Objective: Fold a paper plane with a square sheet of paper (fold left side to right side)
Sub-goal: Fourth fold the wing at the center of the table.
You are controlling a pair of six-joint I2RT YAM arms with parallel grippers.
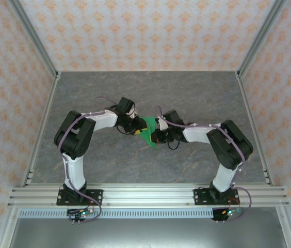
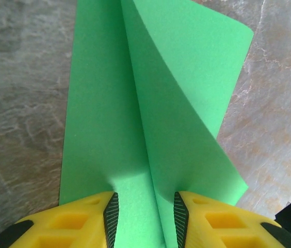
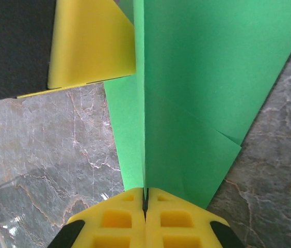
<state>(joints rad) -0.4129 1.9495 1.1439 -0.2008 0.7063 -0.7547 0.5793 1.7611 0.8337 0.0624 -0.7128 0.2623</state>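
Right jaws, pressed together, pinch the thin bright green creased paper sheet (image 3: 187, 93) midway across the grey marbled table (image 1: 197, 98); left jaws stand spread, its fold between their black pads (image 2: 111, 217).

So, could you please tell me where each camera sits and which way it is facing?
Top external: fixed above and behind the bases, looking down at the table; both arms show, left gripper and right gripper meeting at the sheet of paper.
Left wrist: on the left arm, looking along its parted fingers at the folded sheet.
Right wrist: on the right arm, looking along fingers shut on the sheet's crease; a left finger shows top-left.
Shared: all see the sheet and table.
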